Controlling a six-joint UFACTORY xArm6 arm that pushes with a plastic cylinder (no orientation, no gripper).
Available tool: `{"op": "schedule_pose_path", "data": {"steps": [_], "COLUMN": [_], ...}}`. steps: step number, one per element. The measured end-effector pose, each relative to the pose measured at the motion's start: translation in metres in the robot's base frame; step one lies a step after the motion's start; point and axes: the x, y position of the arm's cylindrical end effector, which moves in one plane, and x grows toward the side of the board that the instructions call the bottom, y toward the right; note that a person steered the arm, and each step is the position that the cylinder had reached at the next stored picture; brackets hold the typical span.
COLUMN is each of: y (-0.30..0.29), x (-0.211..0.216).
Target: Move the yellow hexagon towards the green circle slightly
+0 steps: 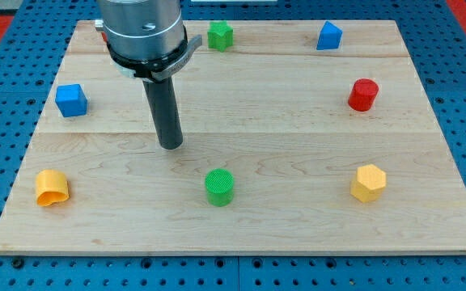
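The yellow hexagon [369, 183] sits at the view's lower right of the wooden board. The green circle [219, 187] stands at the lower middle, well to the left of the hexagon. My tip [170, 146] rests on the board up and to the left of the green circle, far from the yellow hexagon. It touches no block.
A blue cube [71, 100] is at the left, a yellow block [52, 188] at the lower left, a green block [220, 35] at the top middle, a blue block [328, 36] at the top right and a red cylinder [363, 94] at the right. The board [298, 129] lies on a blue pegboard.
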Motion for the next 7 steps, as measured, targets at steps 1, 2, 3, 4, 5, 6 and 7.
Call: {"op": "schedule_pose_path", "data": {"steps": [1, 2, 3, 4, 5, 6, 7], "y": [0.023, 0.075, 0.106, 0.106, 0.153, 0.201, 0.265], "x": [-0.013, -0.013, -0.013, -0.017, 0.004, 0.014, 0.017]}}
